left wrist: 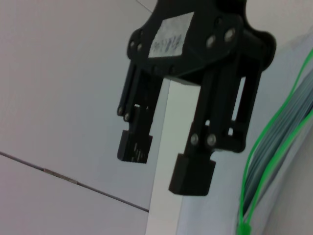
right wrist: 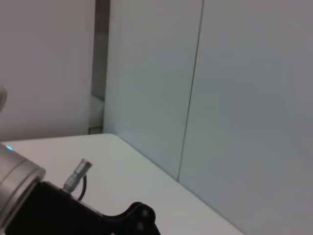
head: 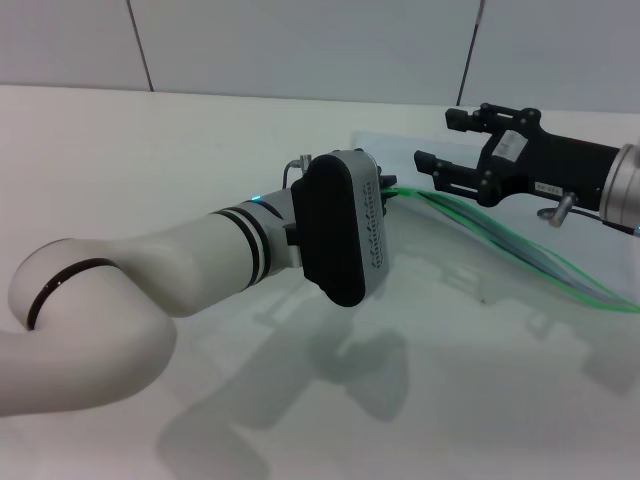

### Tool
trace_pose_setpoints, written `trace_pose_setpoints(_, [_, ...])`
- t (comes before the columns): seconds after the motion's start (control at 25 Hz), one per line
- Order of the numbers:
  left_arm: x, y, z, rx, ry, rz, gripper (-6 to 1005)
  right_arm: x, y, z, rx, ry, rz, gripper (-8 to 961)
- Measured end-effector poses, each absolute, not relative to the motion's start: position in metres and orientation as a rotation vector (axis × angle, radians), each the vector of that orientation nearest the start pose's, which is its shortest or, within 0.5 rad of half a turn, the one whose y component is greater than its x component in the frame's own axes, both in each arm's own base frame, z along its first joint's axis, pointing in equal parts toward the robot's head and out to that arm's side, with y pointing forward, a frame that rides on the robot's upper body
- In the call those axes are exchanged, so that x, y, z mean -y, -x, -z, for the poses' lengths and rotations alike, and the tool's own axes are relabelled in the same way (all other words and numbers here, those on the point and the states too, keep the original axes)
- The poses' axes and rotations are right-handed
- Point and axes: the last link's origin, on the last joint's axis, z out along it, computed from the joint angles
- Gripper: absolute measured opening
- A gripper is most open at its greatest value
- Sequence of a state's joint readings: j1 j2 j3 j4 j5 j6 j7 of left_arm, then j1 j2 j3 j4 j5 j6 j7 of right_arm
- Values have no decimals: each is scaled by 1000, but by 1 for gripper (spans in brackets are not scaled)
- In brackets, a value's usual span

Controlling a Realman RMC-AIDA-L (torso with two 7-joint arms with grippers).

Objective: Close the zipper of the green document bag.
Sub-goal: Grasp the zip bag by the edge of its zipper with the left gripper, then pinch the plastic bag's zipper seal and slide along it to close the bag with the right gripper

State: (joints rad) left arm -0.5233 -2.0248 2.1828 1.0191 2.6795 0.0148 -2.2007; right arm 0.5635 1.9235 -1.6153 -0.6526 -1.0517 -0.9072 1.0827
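The green document bag lies with one corner of its zipper edge raised off the white, smooth worktop, a large sheet-like pouch of translucent pale plastic through which the surface shows. Its long axis runs diagonally from beside the left end effector's housing away toward the robot's right and nearer edge. Along that long side runs the zipper, a thin bright green strip whose two lines bow apart in the middle, with grey-blue layers visible between them, so the mouth gapes there. In the left wrist view the two green lines converge on a small green slider tab at the bag's near corner. The left end effector, a bulky matte black block on a glossy white arm, sits right at that corner of the bag; whether its fingers are clenched cannot be told from these views. The right end effector hovers above the bag's far side, just beyond the zipper's start: black, angular, with linkage bars and blocky ribbed pads. Its jaws stand released with a clear gap between them, grasping nothing, well clear of the green strip.
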Motion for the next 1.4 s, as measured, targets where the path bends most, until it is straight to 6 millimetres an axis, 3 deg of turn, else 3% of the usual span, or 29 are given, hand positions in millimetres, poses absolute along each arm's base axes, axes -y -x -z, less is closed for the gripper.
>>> trace_pose_setpoints(0.36, [-374,154,109,-524,2251,-66,47,-384,-208,15,-24,2443,-465,633])
trace_pose_setpoints(0.76, [-374,150,109,-462,2263,-22,47,-370,-201,40,138,2539,-393,608])
trace_pose_setpoints(1.4, [-373,145,107,-460,2261,-1,47,-378,-199,57,239,2477,-221,568])
